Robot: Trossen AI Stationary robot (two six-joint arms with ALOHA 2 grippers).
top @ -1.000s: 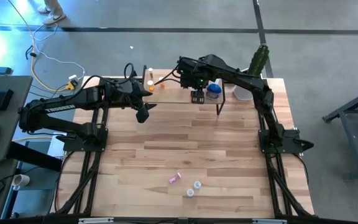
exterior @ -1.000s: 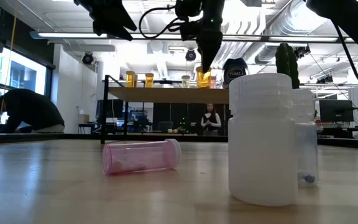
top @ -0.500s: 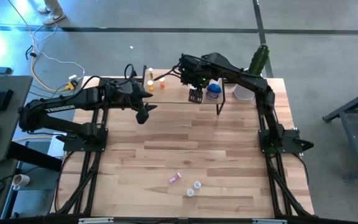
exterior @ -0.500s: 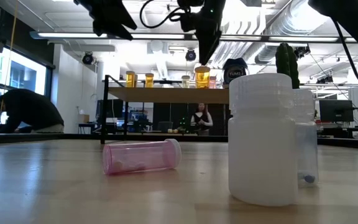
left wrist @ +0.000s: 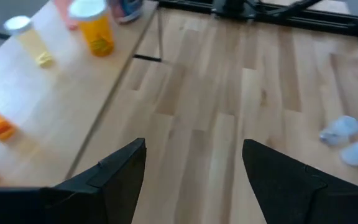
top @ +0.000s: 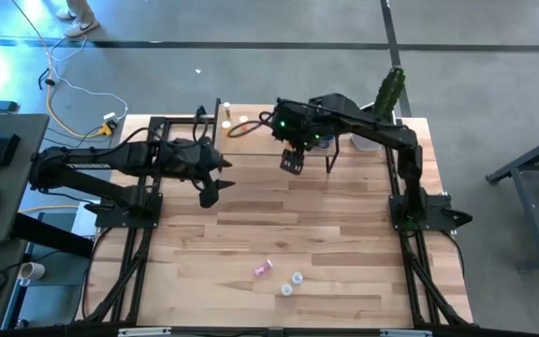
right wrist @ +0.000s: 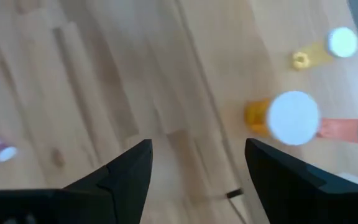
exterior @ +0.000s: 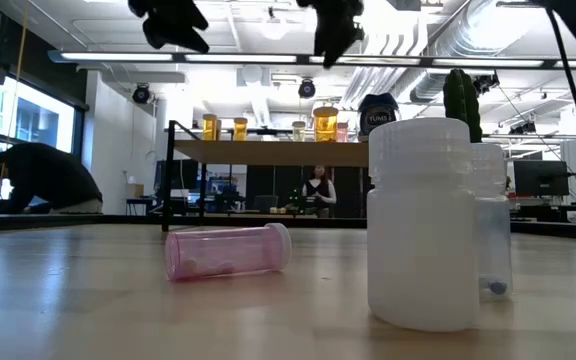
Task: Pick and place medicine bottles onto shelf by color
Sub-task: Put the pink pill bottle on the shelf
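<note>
**Materials and finishes**

Table (top: pixel 279 220): pale wood planks, smooth, low satin sheen. Shelf (left wrist: pixel 36 93): light wood board, smooth and matt, on thin black metal legs. Pink bottle (exterior: pixel 228 250): translucent glossy plastic, lying on its side. White bottle (exterior: pixel 430 225): frosted, milky plastic with a ribbed cap. Orange bottle (right wrist: pixel 284 118): translucent amber plastic with a matt white cap. Left gripper (left wrist: pixel 194 180) and right gripper (right wrist: pixel 197 174): fingers of matt black plastic, spread apart.

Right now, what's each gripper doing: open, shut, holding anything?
Left gripper: open, empty, above the bare table near the shelf.
Right gripper: open, empty, by the shelf edge.
</note>
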